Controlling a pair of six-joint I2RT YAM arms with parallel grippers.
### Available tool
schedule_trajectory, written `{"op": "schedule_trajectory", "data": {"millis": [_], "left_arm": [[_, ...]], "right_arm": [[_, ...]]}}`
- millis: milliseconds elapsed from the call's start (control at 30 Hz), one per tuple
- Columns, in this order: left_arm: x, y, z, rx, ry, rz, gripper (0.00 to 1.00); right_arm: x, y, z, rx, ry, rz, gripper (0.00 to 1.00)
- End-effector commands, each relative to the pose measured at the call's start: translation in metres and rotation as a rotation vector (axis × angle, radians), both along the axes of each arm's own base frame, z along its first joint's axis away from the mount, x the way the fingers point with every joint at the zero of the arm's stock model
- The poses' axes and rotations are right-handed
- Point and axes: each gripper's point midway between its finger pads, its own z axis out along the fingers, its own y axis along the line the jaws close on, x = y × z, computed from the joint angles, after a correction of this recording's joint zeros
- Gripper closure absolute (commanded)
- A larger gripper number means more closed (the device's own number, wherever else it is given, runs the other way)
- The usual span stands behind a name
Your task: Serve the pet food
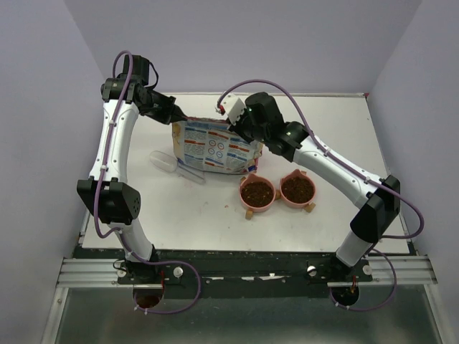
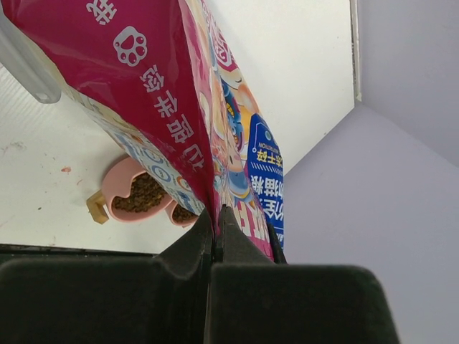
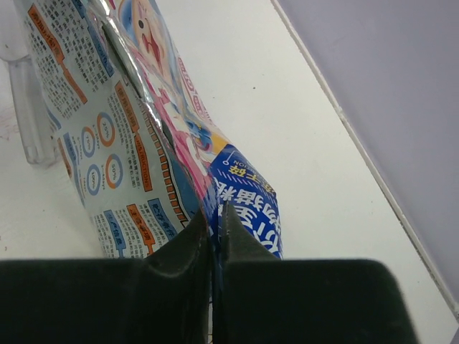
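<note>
Left gripper (image 2: pixel 215 213) and right gripper (image 3: pixel 213 215) are each pinched tight on the bag (image 1: pixel 215 148); pet food (image 1: pixel 257 192) fills 2 pink bowls (image 1: pixel 242 192) on the tabletop (image 1: pixel 186 215).

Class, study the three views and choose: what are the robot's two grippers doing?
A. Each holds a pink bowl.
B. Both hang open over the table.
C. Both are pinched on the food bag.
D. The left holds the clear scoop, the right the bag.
C: the left gripper and the right gripper are each closed on an edge of the bag; the scoop lies free beside it.
</note>
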Motion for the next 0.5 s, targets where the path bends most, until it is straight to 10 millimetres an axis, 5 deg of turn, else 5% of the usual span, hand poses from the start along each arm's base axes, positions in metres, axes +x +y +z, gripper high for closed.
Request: {"op": "schedule_trajectory", "data": {"millis": [0,167,233,300,467], "left_arm": [[0.018,0.069,0.019,0.16,-0.109,0.185,1.0],[0.018,0.069,0.019,0.159,-0.11,0.185,1.0],[0.018,0.069,0.017,0.159,-0.107,0.185,1.0],[0.017,0.069,0.017,0.157,-0.106,0.183,1.0],[0.016,0.07,0.017,0.158,-0.108,0.187,1.0]], "right_arm": [[0.017,-0.142,-0.011,-0.268,0.017,-0.394,0.94],[0.014,-0.146,-0.008,-0.257,0.024,-0.395,1.0],[0.016,-0.153,-0.006,-0.264,0.002,-0.424,0.84],[0.015,-0.158,-0.009,-0.271,0.007,-0.431,0.82],[0.008,-0.167,-0.014,-0.264,0.035,-0.423,1.0]]}}
